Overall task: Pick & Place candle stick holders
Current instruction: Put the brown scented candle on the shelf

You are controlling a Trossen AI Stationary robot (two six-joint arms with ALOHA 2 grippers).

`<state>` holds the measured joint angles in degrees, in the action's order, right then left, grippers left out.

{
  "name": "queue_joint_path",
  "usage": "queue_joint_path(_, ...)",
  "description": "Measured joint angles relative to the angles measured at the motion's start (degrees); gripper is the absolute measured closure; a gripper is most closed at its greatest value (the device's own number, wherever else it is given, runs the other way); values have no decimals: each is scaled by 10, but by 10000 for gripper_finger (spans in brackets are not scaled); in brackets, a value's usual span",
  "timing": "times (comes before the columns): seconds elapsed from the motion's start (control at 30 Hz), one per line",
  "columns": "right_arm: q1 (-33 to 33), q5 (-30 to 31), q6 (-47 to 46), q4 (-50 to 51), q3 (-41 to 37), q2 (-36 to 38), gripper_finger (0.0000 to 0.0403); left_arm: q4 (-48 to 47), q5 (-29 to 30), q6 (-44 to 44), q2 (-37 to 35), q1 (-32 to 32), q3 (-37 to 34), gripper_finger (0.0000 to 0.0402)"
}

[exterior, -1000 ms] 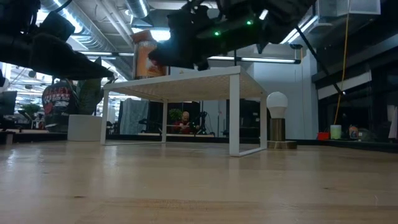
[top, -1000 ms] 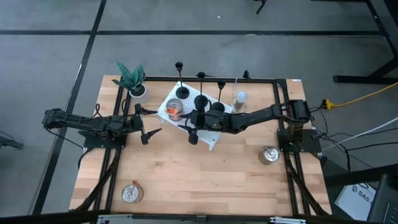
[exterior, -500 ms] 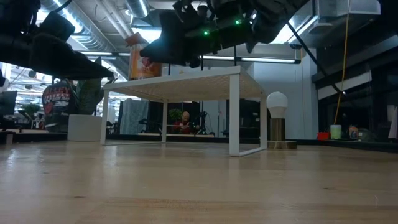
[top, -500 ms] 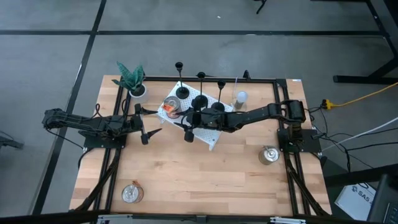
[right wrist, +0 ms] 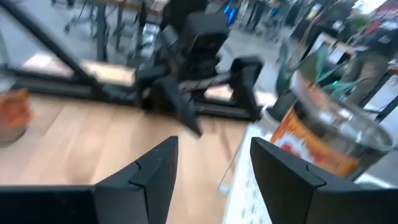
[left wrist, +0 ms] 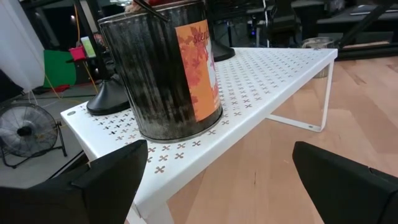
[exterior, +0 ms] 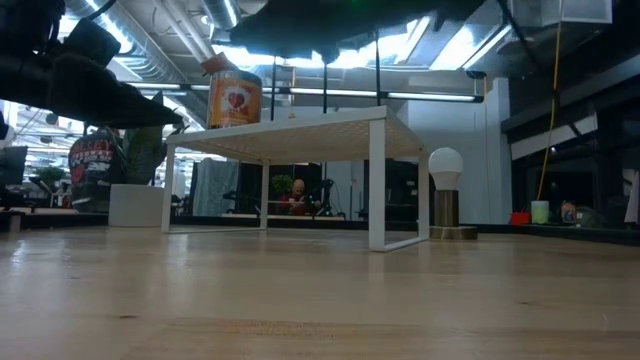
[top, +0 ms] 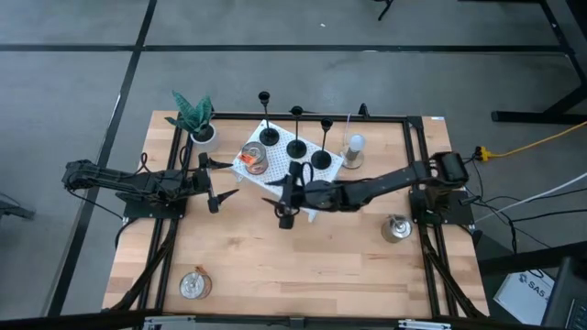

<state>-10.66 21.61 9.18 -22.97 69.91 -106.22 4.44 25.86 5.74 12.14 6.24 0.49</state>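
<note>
Three black candle stick holders (top: 296, 147) stand on their round bases in a slanting row on a white perforated shelf (top: 316, 206), thin stems upright. In the left wrist view one holder's base (left wrist: 111, 99) shows behind an orange-labelled can (left wrist: 171, 68). My right gripper (top: 282, 203) hovers open over the shelf's near edge with nothing between its fingers (right wrist: 211, 155). My left gripper (top: 218, 188) waits open, left of the shelf (left wrist: 217, 180).
The can (top: 255, 160) stands on the shelf's left end. A potted plant (top: 194, 119) is at the far left, a bulb lamp (top: 354, 145) right of the shelf. One metal tin (top: 396, 227) lies near the right arm's base, another (top: 194, 284) at the near left.
My right gripper has swung from above the shelf toward the table's near edge and risen, rolling a little. In the low view it has left the can's front, and the can now shows whole. The holders stay in place; the can has shifted slightly left and turned.
</note>
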Motion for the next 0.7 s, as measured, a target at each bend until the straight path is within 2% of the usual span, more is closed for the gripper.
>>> queue_joint_path(0.33,-36,-2,-63,249,0,93,198,0,0,0,0,0,0,2)
queue_joint_path(0.6,-61,-23,-111,457,-1,189,198,0,0,0,0,0,0,2)
queue_joint_path(0.7,-74,-51,-120,539,-1,219,198,0,0,0,0,0,0,2)
